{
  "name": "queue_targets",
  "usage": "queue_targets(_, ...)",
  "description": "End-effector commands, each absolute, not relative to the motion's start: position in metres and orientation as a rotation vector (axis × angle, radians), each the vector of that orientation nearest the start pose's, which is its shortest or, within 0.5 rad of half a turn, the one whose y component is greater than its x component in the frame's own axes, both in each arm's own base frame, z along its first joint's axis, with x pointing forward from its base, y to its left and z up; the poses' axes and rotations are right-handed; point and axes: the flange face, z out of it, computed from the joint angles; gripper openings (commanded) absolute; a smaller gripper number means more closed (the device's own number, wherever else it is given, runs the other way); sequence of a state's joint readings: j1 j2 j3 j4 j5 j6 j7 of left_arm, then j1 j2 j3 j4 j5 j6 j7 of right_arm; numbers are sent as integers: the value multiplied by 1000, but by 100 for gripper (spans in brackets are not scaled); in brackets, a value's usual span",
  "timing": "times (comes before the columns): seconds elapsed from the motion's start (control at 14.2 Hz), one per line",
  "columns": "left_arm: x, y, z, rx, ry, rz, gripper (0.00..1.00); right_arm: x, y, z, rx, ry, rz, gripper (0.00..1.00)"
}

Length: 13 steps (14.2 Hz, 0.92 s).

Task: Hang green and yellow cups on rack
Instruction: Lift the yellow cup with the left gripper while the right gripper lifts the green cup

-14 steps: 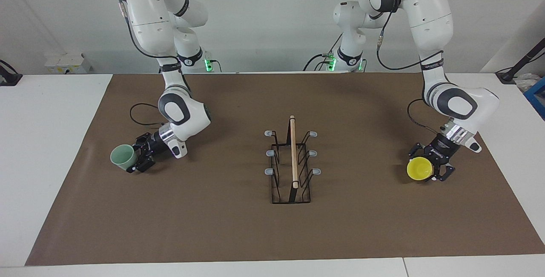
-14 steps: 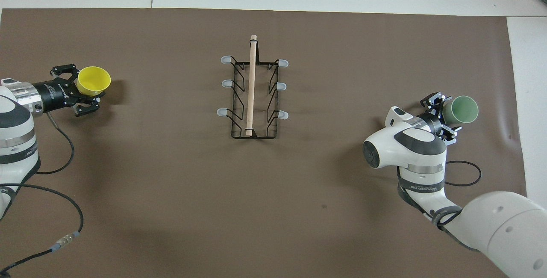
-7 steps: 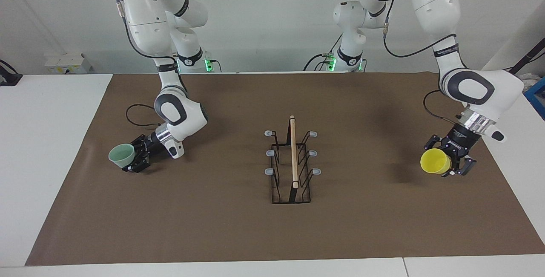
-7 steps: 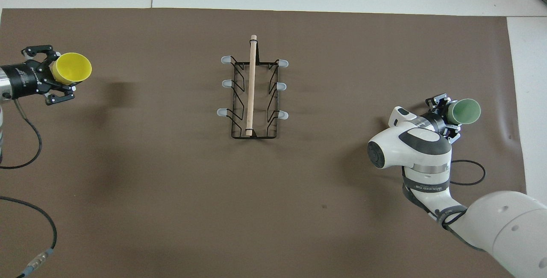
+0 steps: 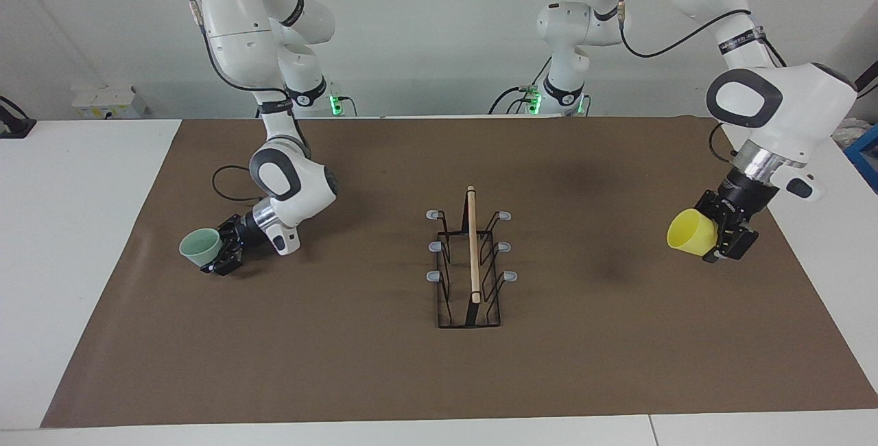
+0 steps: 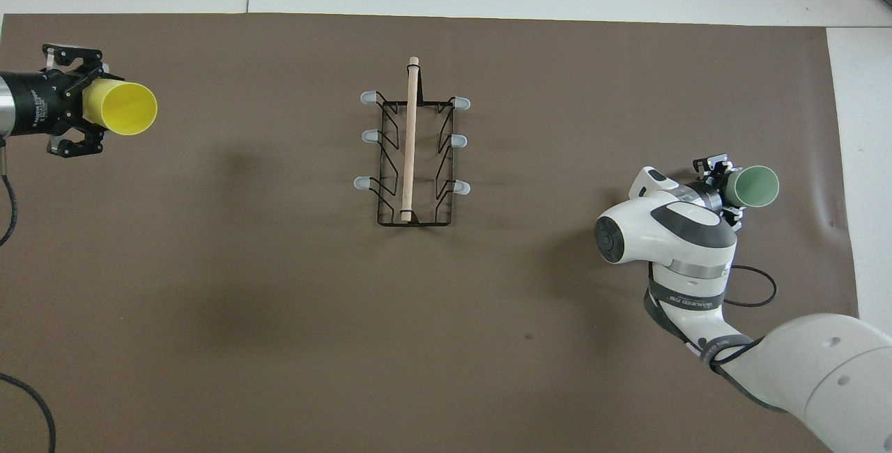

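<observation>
Left fingers (image 5: 717, 237) clenched on yellow cup (image 5: 689, 233), raised, mouth toward rack (image 5: 470, 261); right fingers (image 5: 226, 252) grasping green cup (image 5: 199, 247), low, mouth away. Rack mid-desk, rod lengthwise, well apart from both.

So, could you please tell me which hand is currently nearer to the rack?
Roughly level, the left perhaps slightly nearer. The right hand holds the green cup low toward its end of the table; the left hand, raised, holds the yellow cup toward the other end from the rack.

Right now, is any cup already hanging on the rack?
No: the rack is bare, with the green cup and the yellow cup away from it at the table's ends.
</observation>
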<state>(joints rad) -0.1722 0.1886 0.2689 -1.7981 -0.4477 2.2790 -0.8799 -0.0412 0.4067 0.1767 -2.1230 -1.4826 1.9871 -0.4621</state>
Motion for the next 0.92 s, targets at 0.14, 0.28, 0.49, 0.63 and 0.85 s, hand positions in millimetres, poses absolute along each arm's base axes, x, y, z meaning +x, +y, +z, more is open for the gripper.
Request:
queue_targets(0.14, 602, -23, 525, -3032, -1534, -445, 0, 563, 30, 293, 1710, 1563, -611, 0)
queue_targets(0.28, 586, -61, 536, -3059, -1323, -507, 0, 557, 48, 329, 1856, 1565, -556, 0)
queue_targets(0.49, 573, -108, 532, -3058, -1068, -562, 0, 547, 60, 377, 2055, 1548, -468, 0)
queue_targets(0.63, 565, -137, 529, -3070, -932, -621, 0, 544, 70, 423, 2173, 1549, -359, 0)
queue_targets(0.85, 543, -181, 509, -3149, -757, -854, 0, 541, 88, 478, 2315, 1519, -203, 0)
